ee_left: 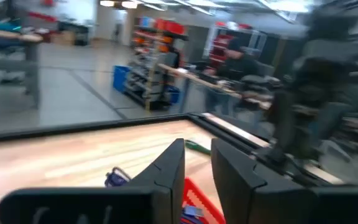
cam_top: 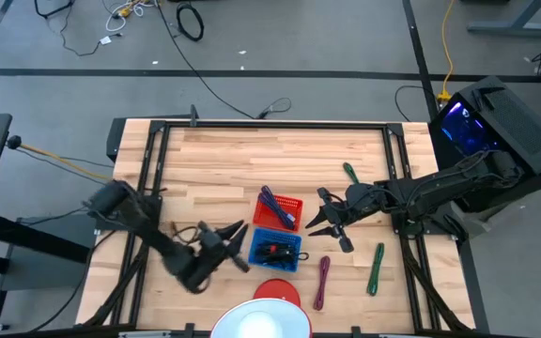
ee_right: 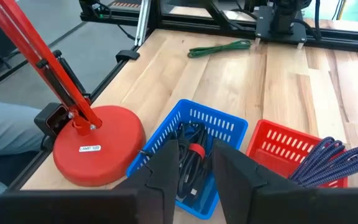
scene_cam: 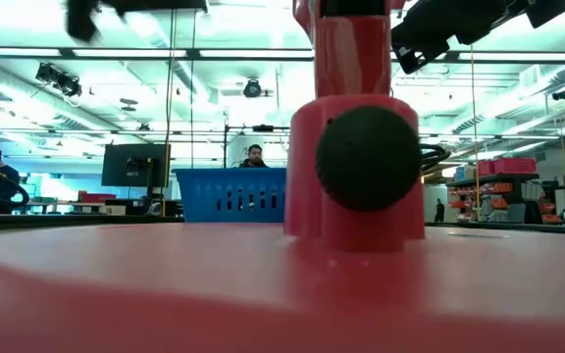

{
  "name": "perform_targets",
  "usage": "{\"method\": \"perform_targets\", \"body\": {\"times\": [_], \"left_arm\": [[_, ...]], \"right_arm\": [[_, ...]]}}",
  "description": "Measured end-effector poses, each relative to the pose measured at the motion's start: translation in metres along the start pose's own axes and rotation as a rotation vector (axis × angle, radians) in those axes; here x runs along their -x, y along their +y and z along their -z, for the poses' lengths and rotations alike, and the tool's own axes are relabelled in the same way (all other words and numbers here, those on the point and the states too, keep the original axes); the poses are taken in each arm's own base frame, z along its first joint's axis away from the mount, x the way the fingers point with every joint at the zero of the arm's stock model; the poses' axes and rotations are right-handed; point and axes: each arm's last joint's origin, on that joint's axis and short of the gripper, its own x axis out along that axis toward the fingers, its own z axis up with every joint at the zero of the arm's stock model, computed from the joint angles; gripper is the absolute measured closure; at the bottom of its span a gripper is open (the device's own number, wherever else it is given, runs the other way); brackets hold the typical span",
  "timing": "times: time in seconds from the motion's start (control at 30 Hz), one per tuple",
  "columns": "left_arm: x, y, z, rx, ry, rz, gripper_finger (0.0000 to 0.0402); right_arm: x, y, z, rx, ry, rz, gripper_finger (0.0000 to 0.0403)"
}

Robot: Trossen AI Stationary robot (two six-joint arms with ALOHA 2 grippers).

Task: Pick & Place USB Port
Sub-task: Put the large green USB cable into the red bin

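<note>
A blue basket (cam_top: 275, 250) holds a black cable (ee_right: 191, 158) with a red band. Beside it, on its far side, a red basket (cam_top: 279, 211) holds blue-purple cables (ee_right: 328, 158). My left gripper (cam_top: 238, 246) hovers open just left of the blue basket; its wrist view (ee_left: 197, 165) looks across the red basket (ee_left: 197, 202). My right gripper (cam_top: 329, 228) is open and stands to the right of both baskets, tilted down toward them. In the right wrist view its fingers (ee_right: 194, 165) frame the blue basket (ee_right: 194, 143). Neither gripper holds anything.
A red lamp base (cam_top: 275, 291) with its white head (cam_top: 261, 324) stands at the near edge and fills the low view (scene_cam: 361, 167). Loose cables lie on the wood: green (cam_top: 350, 174), green (cam_top: 376, 268), purple (cam_top: 322, 282). People sit beyond the table (scene_cam: 253, 157).
</note>
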Motion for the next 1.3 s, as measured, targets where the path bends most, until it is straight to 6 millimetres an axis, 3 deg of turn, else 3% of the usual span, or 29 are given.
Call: {"method": "perform_targets", "body": {"times": [0.17,0.33,0.7,0.8,1.0,1.17,1.3], "left_arm": [[0.035,0.004,-0.041,-0.102,0.028,0.107,0.0357],[0.051,0.011,-0.071,-0.171,0.037,0.169,0.0391],[0.06,0.02,-0.085,-0.164,0.046,0.206,0.037],[0.061,0.019,-0.088,-0.236,0.04,0.21,0.0362],[0.047,0.008,-0.117,-0.263,0.028,0.161,0.0358],[0.042,-0.019,-0.144,-0.393,0.014,0.14,0.0358],[0.045,-0.04,-0.151,-0.46,0.008,0.144,0.0358]], "right_arm": [[0.0,0.0,0.001,0.005,0.008,-0.001,0.0301],[0.0,0.0,0.002,0.005,0.017,-0.001,0.0301],[0.0,0.0,0.002,0.004,0.019,-0.001,0.0301],[0.0,0.0,0.001,0.006,0.012,0.0,0.0301],[0.0,-0.001,-0.003,0.012,-0.033,0.043,0.0301],[0.0,-0.003,-0.005,0.028,-0.048,0.089,0.0301],[0.001,-0.005,-0.005,0.035,-0.052,0.1,0.0301]]}}
